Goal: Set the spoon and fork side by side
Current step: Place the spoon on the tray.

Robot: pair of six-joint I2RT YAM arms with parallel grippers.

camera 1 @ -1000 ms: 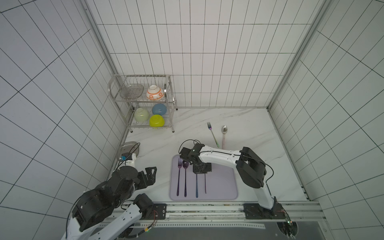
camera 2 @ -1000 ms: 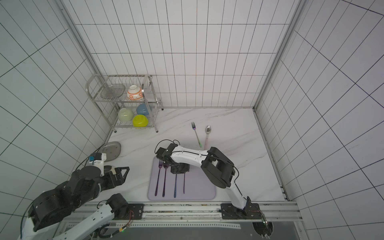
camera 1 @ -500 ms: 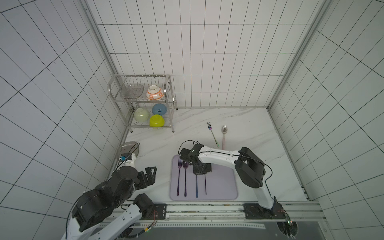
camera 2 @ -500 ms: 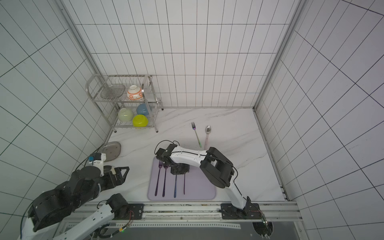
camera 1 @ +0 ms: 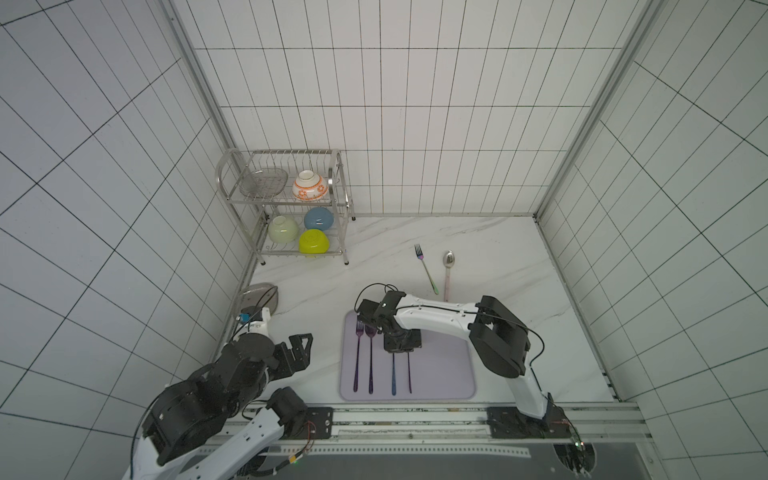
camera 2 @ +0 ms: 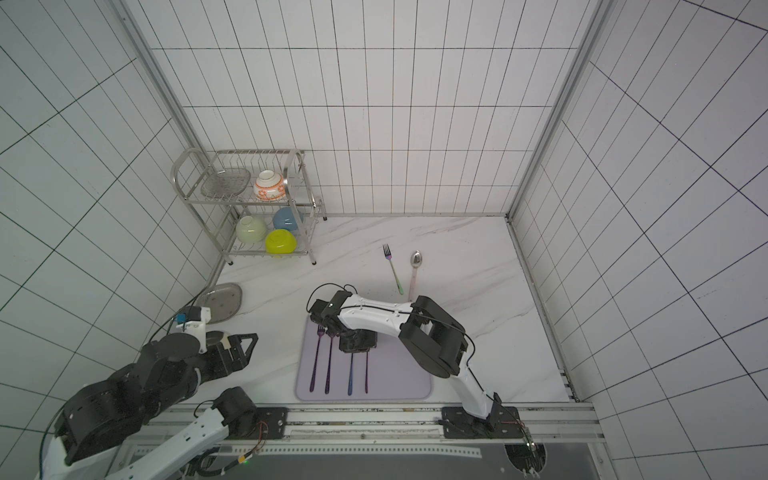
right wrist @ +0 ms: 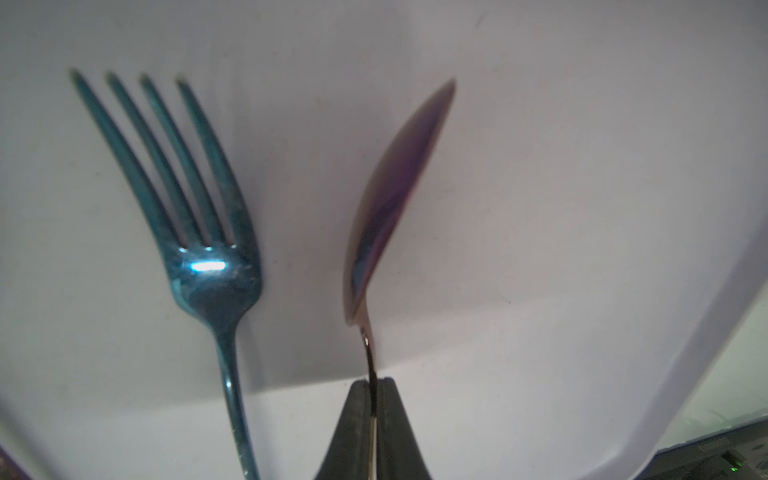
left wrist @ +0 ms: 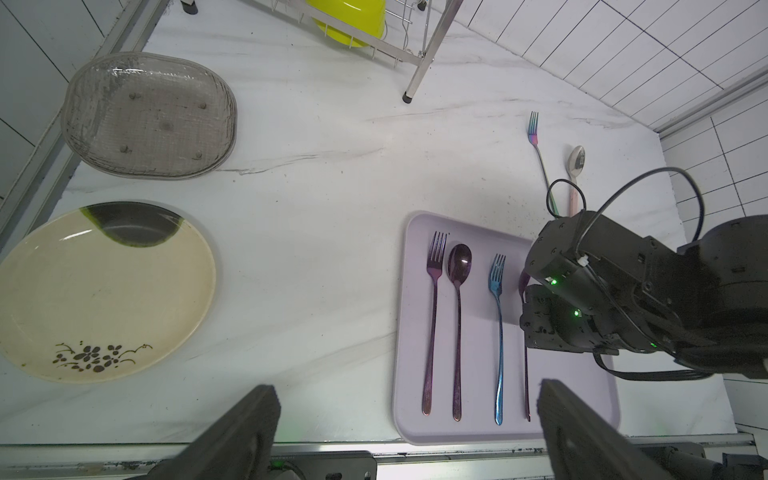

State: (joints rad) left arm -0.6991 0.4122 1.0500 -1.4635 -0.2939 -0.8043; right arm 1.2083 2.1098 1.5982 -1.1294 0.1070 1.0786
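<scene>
Lilac tray (left wrist: 478,232): purple fork (left wrist: 432,324), purple spoon (left wrist: 458,324), blue fork (left wrist: 498,332), tilted spoon (right wrist: 395,187).

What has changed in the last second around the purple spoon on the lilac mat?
Hardly anything. The right arm seems to have edged very slightly toward the left arm's side. The right gripper is just starting to open around the purple metal spoon, its bowl tipped on edge beside the blue metal fork on the lilac mat. The left gripper stays open and parked; the other cutlery has not moved.
</scene>
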